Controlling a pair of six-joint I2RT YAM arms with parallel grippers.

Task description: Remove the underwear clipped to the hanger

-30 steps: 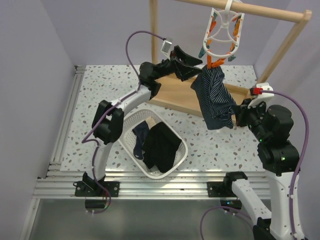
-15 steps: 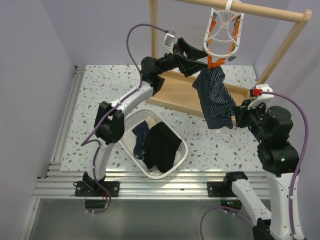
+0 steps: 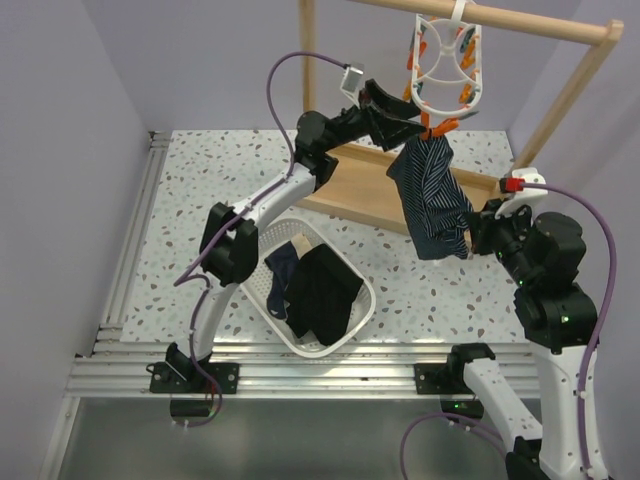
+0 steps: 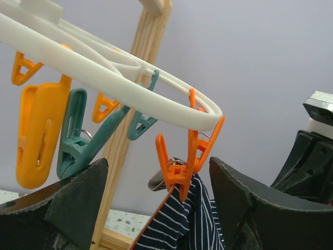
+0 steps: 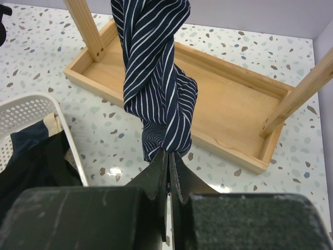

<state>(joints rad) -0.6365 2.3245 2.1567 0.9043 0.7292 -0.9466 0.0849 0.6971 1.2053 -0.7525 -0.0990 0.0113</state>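
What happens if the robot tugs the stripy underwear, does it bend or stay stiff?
Probably floppy: the striped underwear hangs twisted and bunched from two orange clips. Likely light, since those small clips carry it. A tug from the right end effector, pinching its bottom end, should just pull it straight, not break it.

Between the widely parted fingers of the left gripper (image 4: pixel 157 172), the room is taken up only by two orange plastic clips (image 4: pixel 179 166) and the top of the navy-and-white striped garment (image 4: pixel 177 224) hung from them. The space past the finger at the wrist view's left edge is crowded by teal and orange clips (image 4: pixel 73 135) dangling from the white plastic oval ring hanger (image 4: pixel 104 67), with a pale wooden upright post (image 4: pixel 138 78) behind them. Below the garment, the way down is barred by the shallow wooden tray base (image 5: pixel 229 114) and by the right gripper (image 5: pixel 169 156) closed on the cloth's lower end, while open speckled tabletop (image 5: pixel 104 135) is found between that tray and the white perforated basket (image 5: pixel 31 112).
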